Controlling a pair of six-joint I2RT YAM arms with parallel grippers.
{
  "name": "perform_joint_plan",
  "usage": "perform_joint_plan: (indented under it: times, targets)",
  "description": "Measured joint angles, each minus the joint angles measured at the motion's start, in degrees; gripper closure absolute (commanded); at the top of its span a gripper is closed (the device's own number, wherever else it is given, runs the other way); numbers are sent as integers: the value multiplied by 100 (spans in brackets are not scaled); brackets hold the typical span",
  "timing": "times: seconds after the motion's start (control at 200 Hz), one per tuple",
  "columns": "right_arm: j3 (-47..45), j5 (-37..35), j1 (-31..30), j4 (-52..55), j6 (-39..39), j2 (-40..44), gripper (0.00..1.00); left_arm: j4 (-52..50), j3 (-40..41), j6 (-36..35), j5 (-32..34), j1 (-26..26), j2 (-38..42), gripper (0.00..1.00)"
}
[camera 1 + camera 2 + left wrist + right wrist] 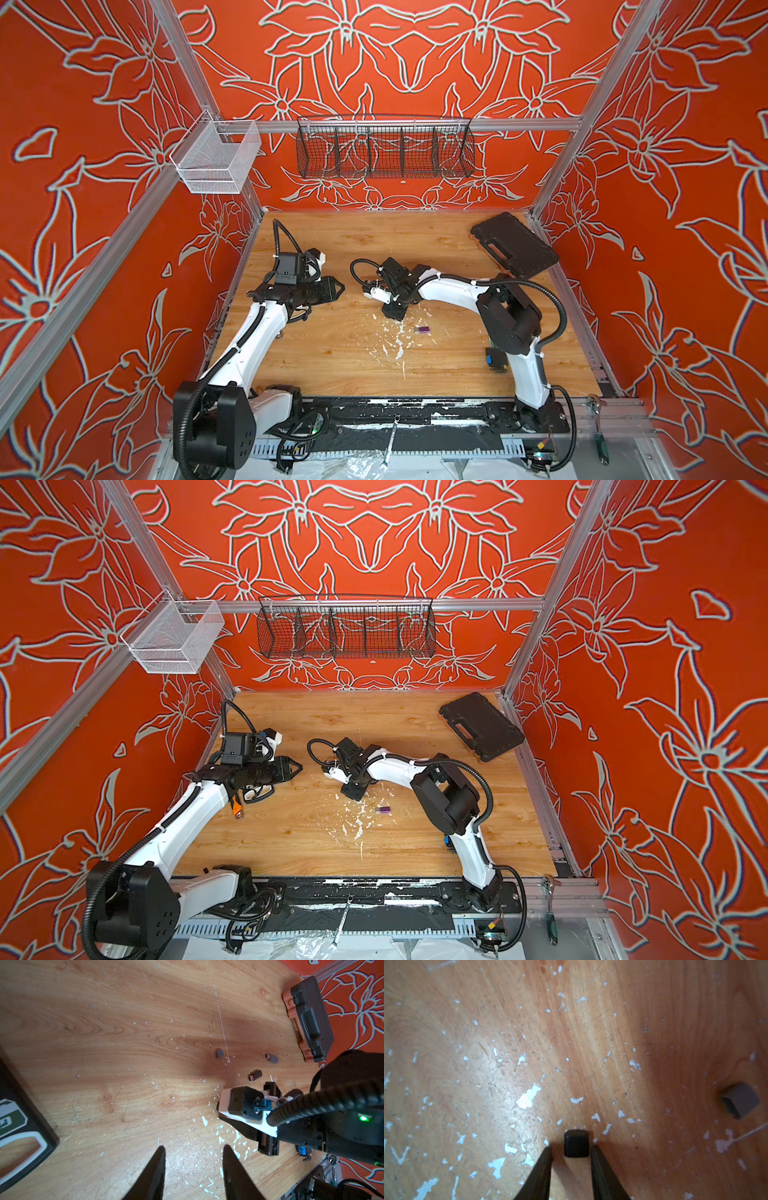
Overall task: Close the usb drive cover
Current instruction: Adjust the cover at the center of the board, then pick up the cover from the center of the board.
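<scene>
In the right wrist view a small dark USB cover (576,1143) lies on the wood between my right gripper's (572,1146) tips. The jaws are open, one fingertip close beside the cover and the other a short gap away. A second grey cover (740,1100) lies off to one side. The left wrist view shows a grey cover (219,1052) and two uncapped drives (255,1075) (272,1058) beyond the right gripper (268,1118). Both top views show a purple drive (423,330) (383,810) right of the right gripper (395,313). My left gripper (193,1147) (338,286) hovers open and empty.
A black tool case (513,245) lies at the back right of the wooden table (332,357). White flecks (395,336) dot the middle. A black, green and white object (20,1126) lies near the left arm. A ratchet (595,402) rests at the front right edge.
</scene>
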State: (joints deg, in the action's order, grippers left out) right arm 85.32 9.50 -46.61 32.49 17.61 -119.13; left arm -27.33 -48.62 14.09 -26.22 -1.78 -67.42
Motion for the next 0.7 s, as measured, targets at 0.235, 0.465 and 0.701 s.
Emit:
perform_joint_plan:
  times: [0.235, 0.465, 0.701]
  targets:
    - [-37, -7, 0, -155, 15, 0, 73, 0, 0, -46, -46, 26, -7, 56]
    - [-37, -7, 0, -175, 35, -4, 77, -2, 0, -98, -70, 39, -15, 56]
    - [-20, -9, 0, -164, 125, -15, 80, 0, 0, -101, -116, 79, -37, 56]
